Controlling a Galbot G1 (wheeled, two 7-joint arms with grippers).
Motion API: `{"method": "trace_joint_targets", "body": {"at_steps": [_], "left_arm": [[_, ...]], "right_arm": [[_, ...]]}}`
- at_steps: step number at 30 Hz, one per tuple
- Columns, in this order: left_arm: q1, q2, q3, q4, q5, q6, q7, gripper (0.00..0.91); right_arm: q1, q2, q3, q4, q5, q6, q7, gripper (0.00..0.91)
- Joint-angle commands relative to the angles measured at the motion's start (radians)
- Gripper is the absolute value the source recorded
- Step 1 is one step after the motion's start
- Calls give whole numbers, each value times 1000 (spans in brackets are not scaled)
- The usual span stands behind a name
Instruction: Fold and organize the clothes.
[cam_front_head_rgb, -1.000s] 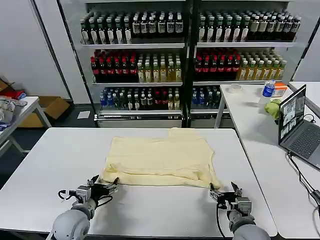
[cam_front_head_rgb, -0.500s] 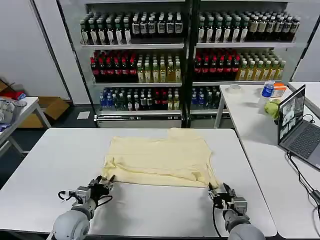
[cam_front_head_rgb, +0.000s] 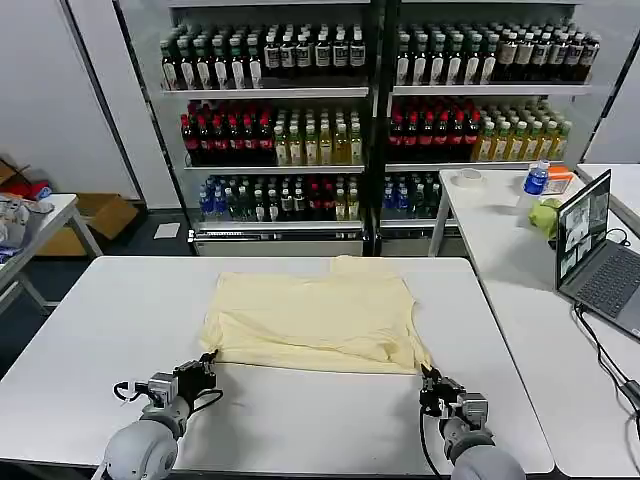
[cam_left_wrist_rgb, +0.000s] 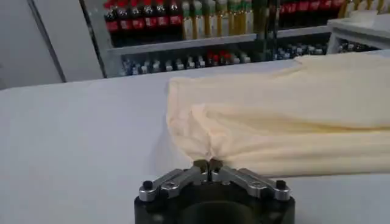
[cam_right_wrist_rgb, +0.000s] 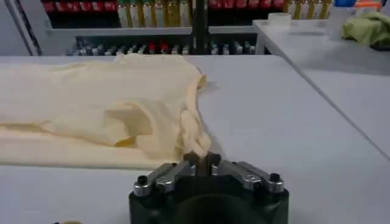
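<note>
Both grippers have just closed on the pale yellow soft fabric shirt (cam_front_head_rgb: 315, 320).
Left gripper (cam_front_head_rgb: 207, 364) and right gripper (cam_front_head_rgb: 430, 378) each pinch its near corners on the white table (cam_front_head_rgb: 100, 320); nothing lies in the way.

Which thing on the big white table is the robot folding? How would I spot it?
Look at the white table in front of the drink shelves. The shirt lies flat in its middle, pale yellow and soft, with the left hand and right hand pinching its near corners.

a shop-like test lab: glass-fronted drinks shelves (cam_front_head_rgb: 370, 110) behind white tables (cam_front_head_rgb: 100, 320), an open laptop (cam_front_head_rgb: 598, 252) alongside.
</note>
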Motion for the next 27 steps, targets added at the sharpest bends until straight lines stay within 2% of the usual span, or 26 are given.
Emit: {"method": "trace_joint_targets", "body": {"at_steps": [1, 10, 17, 27], "left_arm": [[23, -1, 0, -34, -1, 1, -1, 10], [135, 12, -26, -142, 8, 3, -3, 10], [281, 7, -88, -271, 16, 4, -3, 10], [457, -18, -139, -385, 35, -5, -9, 10]], "right_arm": [[-11, 2, -2, 18, 0, -1, 1, 0], [-170, -15, 56, 158, -22, -7, 3, 0], [-328, -19, 98, 283, -93, -5, -7, 0], [-500, -24, 134, 375, -164, -8, -9, 0]]}}
